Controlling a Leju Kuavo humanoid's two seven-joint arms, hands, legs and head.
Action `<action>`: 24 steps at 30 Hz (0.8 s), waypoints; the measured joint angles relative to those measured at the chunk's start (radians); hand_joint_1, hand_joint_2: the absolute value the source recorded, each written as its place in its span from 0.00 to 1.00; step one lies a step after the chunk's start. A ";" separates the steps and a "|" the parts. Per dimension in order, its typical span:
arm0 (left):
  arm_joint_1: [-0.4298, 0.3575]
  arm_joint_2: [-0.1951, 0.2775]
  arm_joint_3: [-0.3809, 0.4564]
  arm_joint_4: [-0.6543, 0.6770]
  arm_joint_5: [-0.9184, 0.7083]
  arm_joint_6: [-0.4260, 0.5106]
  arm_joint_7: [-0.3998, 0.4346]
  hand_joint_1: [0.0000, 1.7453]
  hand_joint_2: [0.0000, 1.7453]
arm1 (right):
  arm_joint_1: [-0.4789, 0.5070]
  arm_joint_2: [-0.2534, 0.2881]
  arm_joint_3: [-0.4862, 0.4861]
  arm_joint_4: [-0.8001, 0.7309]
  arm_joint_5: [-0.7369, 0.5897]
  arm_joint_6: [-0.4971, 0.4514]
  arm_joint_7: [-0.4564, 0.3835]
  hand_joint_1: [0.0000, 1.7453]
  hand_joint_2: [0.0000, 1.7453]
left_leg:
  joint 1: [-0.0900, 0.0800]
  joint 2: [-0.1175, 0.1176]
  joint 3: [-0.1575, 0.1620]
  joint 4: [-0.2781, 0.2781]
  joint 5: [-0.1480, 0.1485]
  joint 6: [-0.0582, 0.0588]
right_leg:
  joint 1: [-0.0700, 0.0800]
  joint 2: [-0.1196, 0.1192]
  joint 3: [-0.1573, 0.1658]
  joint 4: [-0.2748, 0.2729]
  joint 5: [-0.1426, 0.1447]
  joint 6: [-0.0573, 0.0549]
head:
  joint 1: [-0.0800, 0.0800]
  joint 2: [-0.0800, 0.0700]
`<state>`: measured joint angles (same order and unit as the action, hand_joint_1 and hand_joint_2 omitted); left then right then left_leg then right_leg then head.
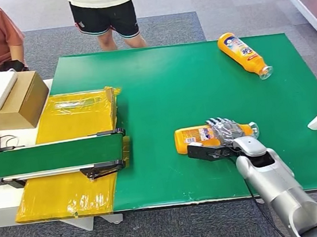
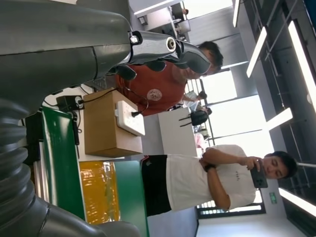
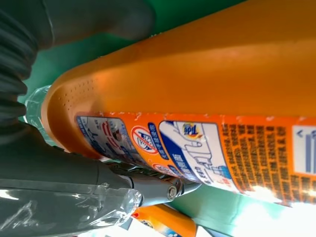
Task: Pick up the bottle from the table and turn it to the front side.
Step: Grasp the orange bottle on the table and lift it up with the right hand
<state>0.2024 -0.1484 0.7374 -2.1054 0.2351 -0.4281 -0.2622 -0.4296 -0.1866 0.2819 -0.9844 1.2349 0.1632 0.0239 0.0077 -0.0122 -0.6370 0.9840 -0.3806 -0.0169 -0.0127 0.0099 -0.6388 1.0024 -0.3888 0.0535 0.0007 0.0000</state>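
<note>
Head view: right hand point(image 1: 225, 130) wraps lying bottle point(image 1: 194, 138).

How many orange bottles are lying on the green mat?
2. One orange bottle lies near the front edge under the right robot hand; another orange bottle lies at the far right corner. None seems hidden.

Bright even indoor light, soft shadows on mat point(image 1: 167, 94), ceiling strips and windows overexposed, glare on blurred close bottle point(image 3: 193, 89)

Robot test hall: green mat point(image 1: 179, 93), conveyor point(image 1: 52, 157), ceiling striplights point(image 2: 257, 49).
</note>
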 joint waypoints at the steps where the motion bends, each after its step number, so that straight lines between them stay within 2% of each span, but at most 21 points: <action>1: 0.001 0.000 0.000 0.000 0.000 0.000 0.000 0.00 1.00 | -0.002 0.000 0.002 0.003 -0.002 -0.002 -0.002 1.00 1.00 | 0.000 0.000 0.000 0.000 0.000 0.000 | 0.000 0.000 0.000 0.000 0.000 0.000 | 0.000 0.000; 10: 0.004 0.000 0.000 0.000 0.006 -0.006 0.000 0.00 1.00 | -0.020 0.000 0.016 0.020 -0.023 -0.019 -0.010 1.00 1.00 | 0.000 0.000 0.000 0.000 0.000 0.000 | 0.000 0.000 0.000 0.000 0.000 0.000 | 0.000 0.000; 13: 0.004 0.000 -0.002 0.001 0.006 -0.006 0.005 0.00 1.00 | -0.023 0.002 0.017 0.023 -0.069 -0.024 -0.028 1.00 1.00 | 0.000 0.000 0.000 0.000 0.000 0.000 | 0.000 0.000 0.000 0.000 0.000 0.000 | 0.000 0.000; 19: -0.009 0.020 -0.055 0.020 -0.005 0.038 0.006 0.00 1.00 | -0.049 0.022 -0.016 0.004 -0.402 0.014 -0.135 1.00 1.00 | 0.000 0.000 0.001 0.000 0.000 -0.001 | 0.000 0.000 0.000 0.000 0.001 -0.001 | 0.000 0.000; 24: -0.042 0.052 -0.133 0.059 -0.006 0.099 0.000 0.00 1.00 | -0.076 0.056 -0.035 -0.029 -0.611 0.041 -0.169 1.00 1.00 | 0.000 0.000 0.001 0.000 0.001 -0.001 | 0.000 0.000 0.000 0.000 0.001 -0.001 | 0.000 0.000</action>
<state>0.1604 -0.0963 0.6040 -2.0465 0.2293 -0.3292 -0.2622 -0.5059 -0.1302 0.2470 -1.0136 0.6241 0.2039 -0.1451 0.0078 -0.0119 -0.6361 0.9840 -0.3793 -0.0181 -0.0123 0.0101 -0.6389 1.0026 -0.3877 0.0528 0.0007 0.0000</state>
